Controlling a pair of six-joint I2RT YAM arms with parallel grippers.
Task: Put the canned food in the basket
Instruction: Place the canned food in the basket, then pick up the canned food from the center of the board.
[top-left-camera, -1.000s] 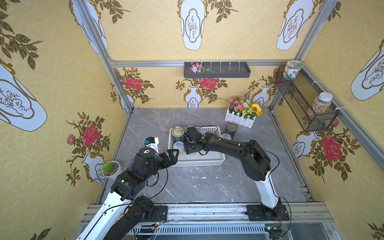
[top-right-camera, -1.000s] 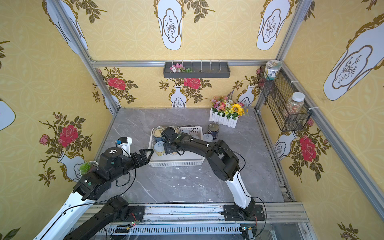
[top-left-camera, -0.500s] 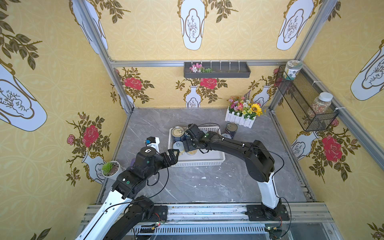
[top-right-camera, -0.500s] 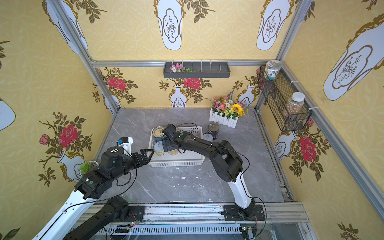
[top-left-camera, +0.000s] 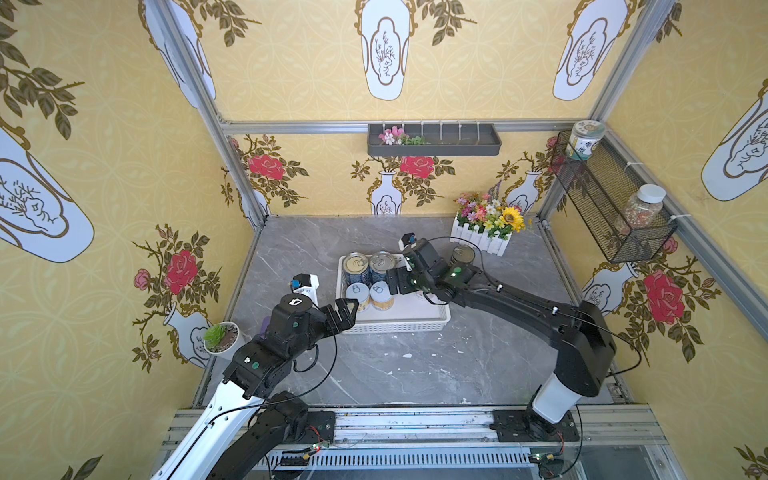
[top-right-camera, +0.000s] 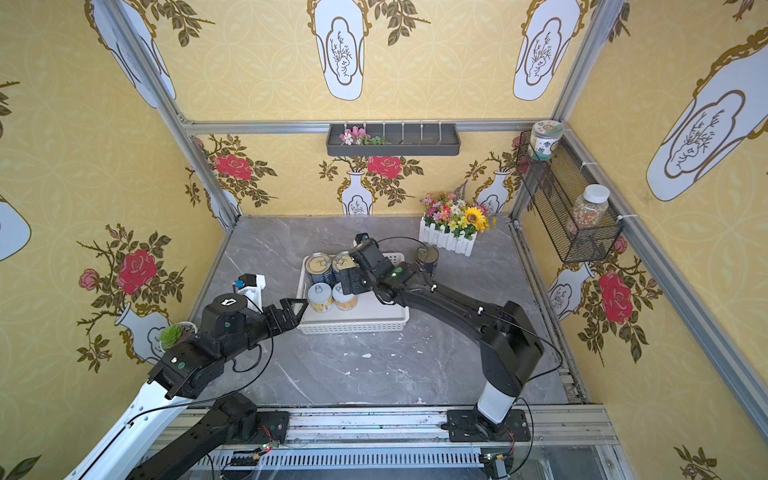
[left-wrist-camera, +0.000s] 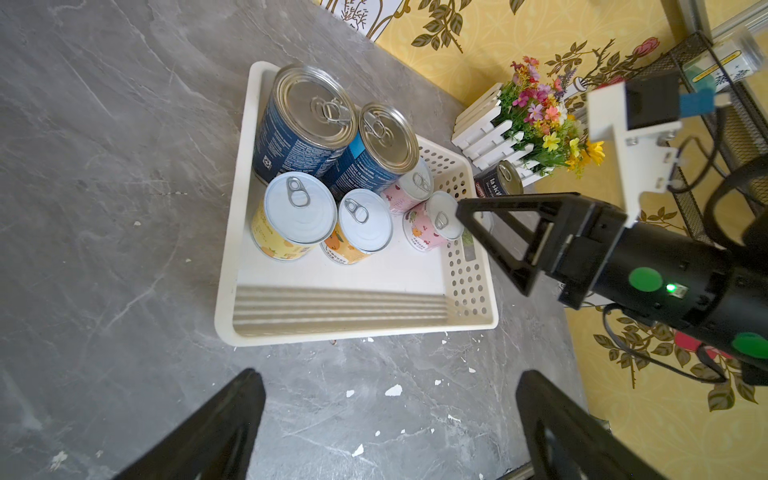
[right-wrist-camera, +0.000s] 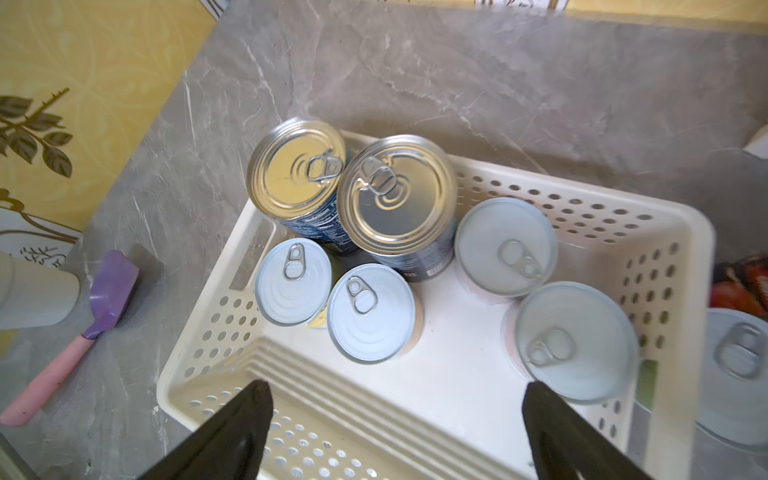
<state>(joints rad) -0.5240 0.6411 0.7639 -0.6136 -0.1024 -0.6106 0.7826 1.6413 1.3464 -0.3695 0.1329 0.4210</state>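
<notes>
Right claw (right-wrist-camera: 397, 395): now spread wide, empty, raised above basket (right-wrist-camera: 582, 216) | orange tin (right-wrist-camera: 575, 340) just released, upright beside yellow tin; six inside | left claw (top-left-camera: 345, 311): wide, empty, at basket's near-left corner | outstanding: white-lidded tin (right-wrist-camera: 735, 365) just outside the right wall; dark tin (top-left-camera: 462, 254) beside flower box (top-left-camera: 482, 239), toward the bench's (top-left-camera: 415, 365) far-right corner.

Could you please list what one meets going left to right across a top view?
small green succulent in a white pot → shallow white perforated plastic basket → white picket-fence flower box → black wire mesh basket
</notes>
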